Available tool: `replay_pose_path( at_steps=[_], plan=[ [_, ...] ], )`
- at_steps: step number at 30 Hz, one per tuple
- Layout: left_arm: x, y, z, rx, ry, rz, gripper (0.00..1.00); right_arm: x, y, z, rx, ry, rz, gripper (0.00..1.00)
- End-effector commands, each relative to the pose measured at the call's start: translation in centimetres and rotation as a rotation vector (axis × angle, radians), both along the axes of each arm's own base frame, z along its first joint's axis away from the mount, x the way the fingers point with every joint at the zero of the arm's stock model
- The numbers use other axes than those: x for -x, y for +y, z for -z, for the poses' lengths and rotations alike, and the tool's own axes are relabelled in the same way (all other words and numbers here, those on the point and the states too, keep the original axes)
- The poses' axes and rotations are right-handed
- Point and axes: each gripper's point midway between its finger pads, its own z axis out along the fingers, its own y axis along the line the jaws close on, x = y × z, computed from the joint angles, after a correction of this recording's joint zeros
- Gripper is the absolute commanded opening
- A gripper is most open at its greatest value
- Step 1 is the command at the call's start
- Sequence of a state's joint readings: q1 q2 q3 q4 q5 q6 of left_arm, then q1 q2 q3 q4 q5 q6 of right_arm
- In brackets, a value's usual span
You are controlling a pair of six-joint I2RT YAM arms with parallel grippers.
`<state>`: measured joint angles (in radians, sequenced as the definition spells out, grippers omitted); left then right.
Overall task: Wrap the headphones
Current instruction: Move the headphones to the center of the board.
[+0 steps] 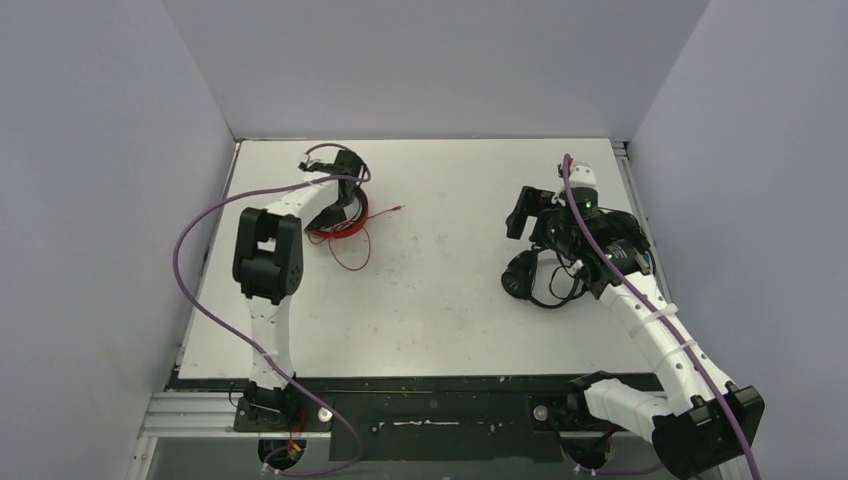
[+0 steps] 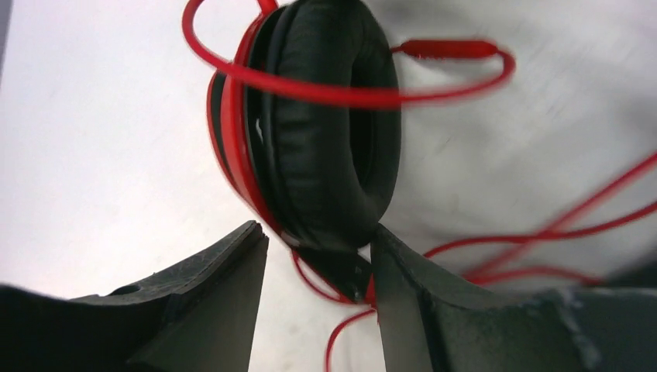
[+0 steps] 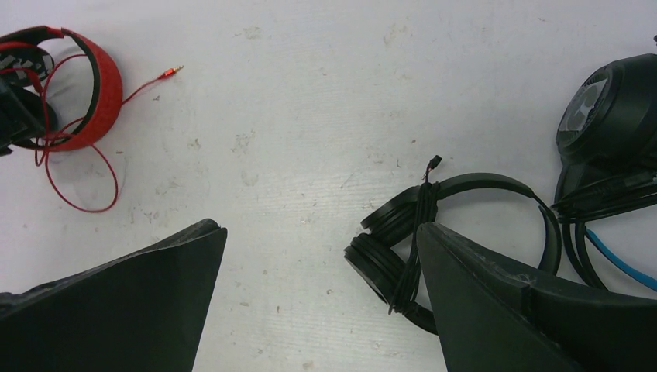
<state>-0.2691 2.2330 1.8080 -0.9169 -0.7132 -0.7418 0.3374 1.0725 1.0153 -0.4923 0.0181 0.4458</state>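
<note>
Top external view shows one white table [image 1: 440, 320] with red headphones [image 1: 340, 228] at its far left, partly under the left arm [image 1: 268, 255]. Left wrist view alone shows the left gripper [image 2: 318, 240], jaws partly parted either side of the black ear cushion [image 2: 325, 132]; whether they pinch it cannot be told. Right wrist view takes in all three headphones: the red pair far left, the all-black headphones [image 3: 465, 225] beside the right gripper [image 3: 321, 232], whose jaws gape wide and empty, and a third black pair [image 3: 608, 108] with a blue strip [image 3: 616, 252] at the right edge.
</note>
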Motion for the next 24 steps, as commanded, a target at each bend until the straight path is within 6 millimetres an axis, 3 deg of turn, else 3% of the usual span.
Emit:
replay_pose_path(
  at_steps=[1,6,12,15,18,24],
  plan=[
    [3.6,-1.6,-4.5,0.046,-0.026,0.168,0.49,-0.5,1.3,-1.2,-0.033,-0.034,-0.026,1.0],
    [9.4,-5.3,-5.4,0.145,-0.029,0.335,0.5,0.2,3.5,0.4,-0.032,0.03,-0.092,1.0],
    [14.5,-11.8,-5.9,0.394,-0.105,0.47,0.51,1.1,9.0,2.2,-0.008,0.065,-0.157,0.99],
    [14.3,-11.8,-7.5,0.407,-0.192,0.461,0.58,1.0,11.1,1.9,-0.014,0.051,-0.165,0.98],
    [12.3,-10.4,-10.0,0.37,-0.277,0.442,0.6,0.9,12.2,1.1,-0.035,0.024,-0.17,0.97],
    [7.9,-11.4,-12.7,0.241,-0.272,0.649,0.67,1.6,10.2,-1.3,-0.066,-0.073,-0.103,0.97]
  ],
)
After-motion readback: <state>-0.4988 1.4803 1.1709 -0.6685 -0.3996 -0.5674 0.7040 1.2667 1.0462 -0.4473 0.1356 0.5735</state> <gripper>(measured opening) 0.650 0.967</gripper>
